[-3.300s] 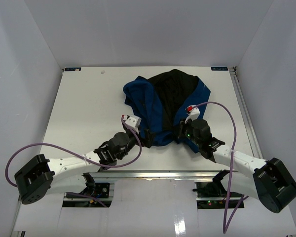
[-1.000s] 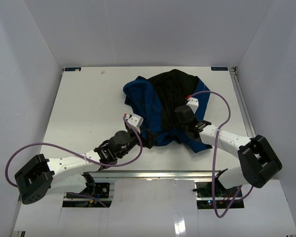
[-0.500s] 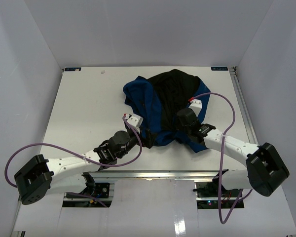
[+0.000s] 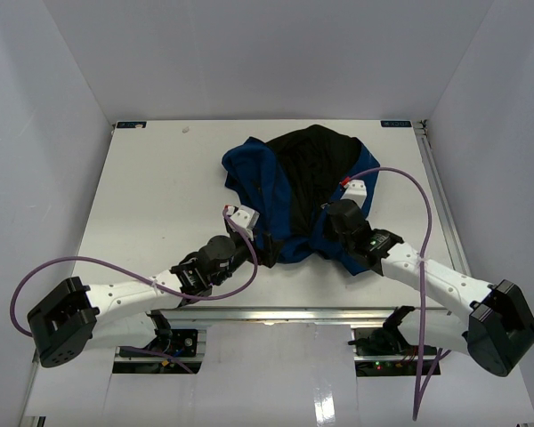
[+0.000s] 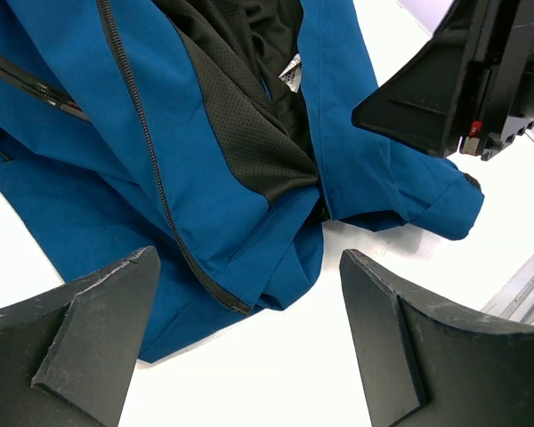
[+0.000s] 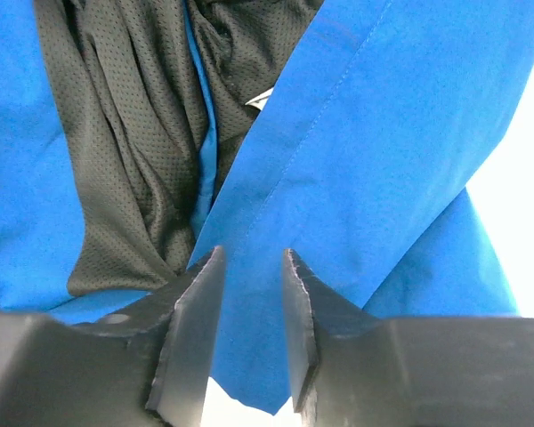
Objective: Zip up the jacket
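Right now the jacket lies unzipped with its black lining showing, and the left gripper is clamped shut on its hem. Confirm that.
Wrong on one point. The left gripper is not clamped shut: the left wrist view shows its fingers wide apart at the hem, gripping nothing. The rest stands: the jacket lies unzipped with its black lining showing.

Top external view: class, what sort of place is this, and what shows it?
Probably a robot lab test cell: plain white walls box in a white table, with white-and-black left arm and right arm mounted at its near edge.
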`<state>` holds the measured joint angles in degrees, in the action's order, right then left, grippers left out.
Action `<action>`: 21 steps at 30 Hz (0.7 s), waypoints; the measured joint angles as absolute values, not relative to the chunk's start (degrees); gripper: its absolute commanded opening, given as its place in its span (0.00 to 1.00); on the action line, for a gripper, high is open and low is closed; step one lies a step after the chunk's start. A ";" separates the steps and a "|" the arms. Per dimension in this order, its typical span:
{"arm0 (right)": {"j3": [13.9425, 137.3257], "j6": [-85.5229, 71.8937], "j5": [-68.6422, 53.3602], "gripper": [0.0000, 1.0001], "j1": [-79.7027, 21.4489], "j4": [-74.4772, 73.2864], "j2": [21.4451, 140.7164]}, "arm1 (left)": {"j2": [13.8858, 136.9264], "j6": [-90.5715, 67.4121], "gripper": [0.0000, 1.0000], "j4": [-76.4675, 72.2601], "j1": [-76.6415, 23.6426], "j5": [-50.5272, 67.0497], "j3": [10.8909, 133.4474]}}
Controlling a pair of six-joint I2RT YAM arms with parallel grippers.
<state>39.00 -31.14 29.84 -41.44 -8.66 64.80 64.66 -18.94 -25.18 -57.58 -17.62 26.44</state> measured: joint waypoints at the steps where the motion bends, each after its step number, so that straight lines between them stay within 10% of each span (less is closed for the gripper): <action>1: 39.41 -31.35 29.93 0.47 -41.51 -9.08 65.12 | 64.66 -18.94 0.93 -25.16 -57.58 -17.65 26.44; 21: 59.52 -46.82 39.19 0.50 -42.52 -22.95 91.97 | 61.68 -18.94 0.93 -24.40 -57.54 -18.94 26.44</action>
<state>59.52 -46.82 39.19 -42.52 -22.95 91.97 61.68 -18.94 -24.40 -57.54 -18.94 26.44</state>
